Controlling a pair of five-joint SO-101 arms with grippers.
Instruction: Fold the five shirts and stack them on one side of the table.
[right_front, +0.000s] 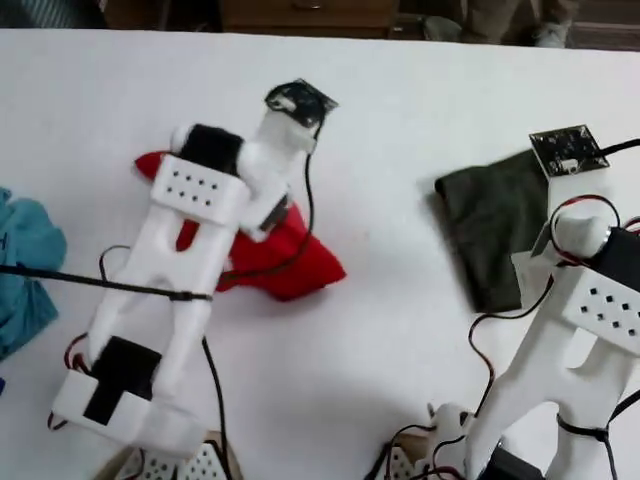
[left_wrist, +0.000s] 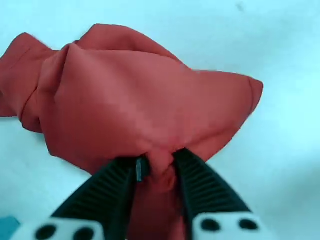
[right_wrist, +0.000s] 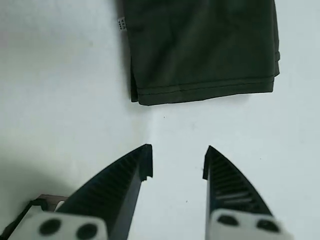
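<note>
White table (right_front: 400, 330) ran back to wooden furniture (right_front: 300, 15) at 12 o'clock. From above, an arm (right_front: 190, 235) half hid the red shirt (right_front: 295, 265) near 9 o'clock; the left wrist camera showed the left gripper (left_wrist: 159, 162) clamped on its bunched cloth. The right gripper (right_wrist: 176, 160) hung parted, short of the folded dark green shirt (right_wrist: 200, 50) at 3 o'clock. A teal shirt (right_front: 25, 260) lay at the 9 o'clock edge
</note>
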